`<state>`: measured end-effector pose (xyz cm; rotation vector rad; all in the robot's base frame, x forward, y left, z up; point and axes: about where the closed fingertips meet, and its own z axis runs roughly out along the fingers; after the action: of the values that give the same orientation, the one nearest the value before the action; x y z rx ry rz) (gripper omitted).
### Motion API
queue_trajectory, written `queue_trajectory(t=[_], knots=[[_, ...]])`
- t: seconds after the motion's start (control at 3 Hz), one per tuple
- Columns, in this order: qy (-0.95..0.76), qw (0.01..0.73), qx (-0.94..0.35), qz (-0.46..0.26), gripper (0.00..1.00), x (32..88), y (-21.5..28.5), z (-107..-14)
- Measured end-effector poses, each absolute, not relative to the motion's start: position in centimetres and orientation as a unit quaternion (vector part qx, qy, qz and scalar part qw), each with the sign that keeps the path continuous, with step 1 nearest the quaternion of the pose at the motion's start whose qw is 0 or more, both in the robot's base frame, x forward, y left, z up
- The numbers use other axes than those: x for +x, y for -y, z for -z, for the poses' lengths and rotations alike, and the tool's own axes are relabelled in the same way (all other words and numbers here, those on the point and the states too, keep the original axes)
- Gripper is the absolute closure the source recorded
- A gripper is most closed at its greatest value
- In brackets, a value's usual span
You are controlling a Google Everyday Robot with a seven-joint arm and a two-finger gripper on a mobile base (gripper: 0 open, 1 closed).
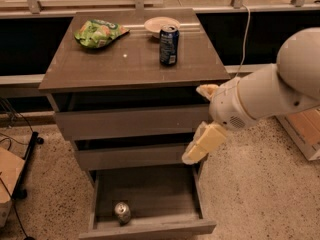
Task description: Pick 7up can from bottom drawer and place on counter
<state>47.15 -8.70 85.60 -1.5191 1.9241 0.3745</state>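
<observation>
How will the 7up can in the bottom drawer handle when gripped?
Probably light and thin-walled: the 7up can might dent if squeezed hard. Its shiny round side may slip, or roll if tipped in the bottom drawer. The gripper hangs beside the middle drawer.

Silvery 7up can (pixel 122 212) upright, front-left in the open bottom drawer (pixel 150 230); claw (pixel 206 141) above its right edge.

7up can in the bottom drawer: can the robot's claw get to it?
Probably yes. The bottom drawer is pulled open and nothing covers the 7up can at its front left. The open claw hangs above the drawer's right side.
</observation>
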Motion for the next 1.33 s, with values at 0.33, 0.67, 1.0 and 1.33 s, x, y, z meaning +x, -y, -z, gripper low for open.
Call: queue_trajectory(t=[0.33,0.67,1.0,1.33], knots=[[-0.731,0.327,-0.581,-0.146,0.0,47.1,8.3,-85.5],[-0.726,0.323,-0.591,-0.139,0.0,46.8,7.9,-85.9],[-0.726,0.316,-0.59,-0.157,0.0,46.3,7.2,-83.6],[-0.723,0.316,-0.583,-0.191,0.0,45.4,6.5,-79.5]])
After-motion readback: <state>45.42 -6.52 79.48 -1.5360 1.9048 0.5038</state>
